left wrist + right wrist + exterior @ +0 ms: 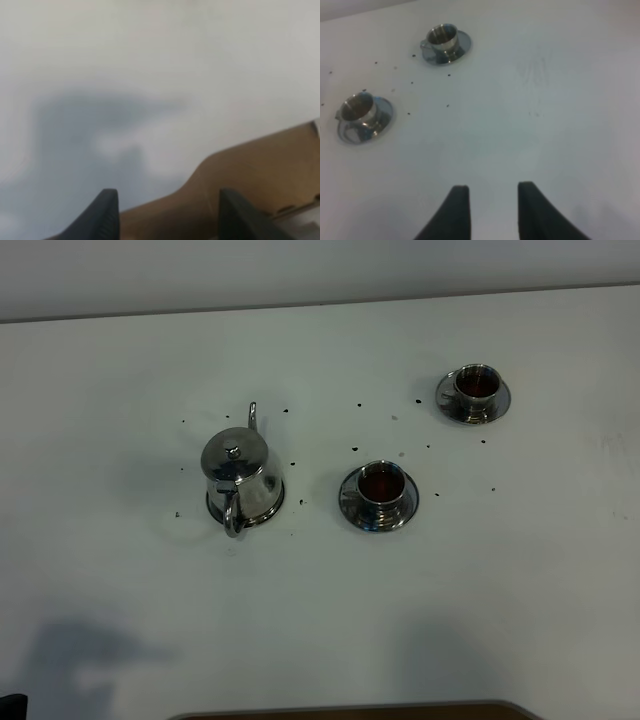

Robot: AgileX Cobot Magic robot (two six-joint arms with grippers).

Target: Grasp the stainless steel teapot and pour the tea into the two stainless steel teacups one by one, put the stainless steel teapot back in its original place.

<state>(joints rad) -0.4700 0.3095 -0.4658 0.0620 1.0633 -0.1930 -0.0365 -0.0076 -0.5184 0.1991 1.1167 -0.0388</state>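
Both teacups (381, 487) (476, 386) are showing dark tea, right of centre, and the teapot (240, 475) is sitting centre-left on its coaster (272, 511); left gripper (162, 212) is gaping empty, right gripper (492, 207) is clenched on nothing.

Wide gap btwn teapot (241, 478) & near cup (381, 486); far cup (476, 386) well apart; table (320, 620) front open.

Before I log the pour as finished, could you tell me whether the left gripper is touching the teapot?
Apart. The left wrist view shows the left gripper open over bare table; the exterior high view shows the teapot standing alone.
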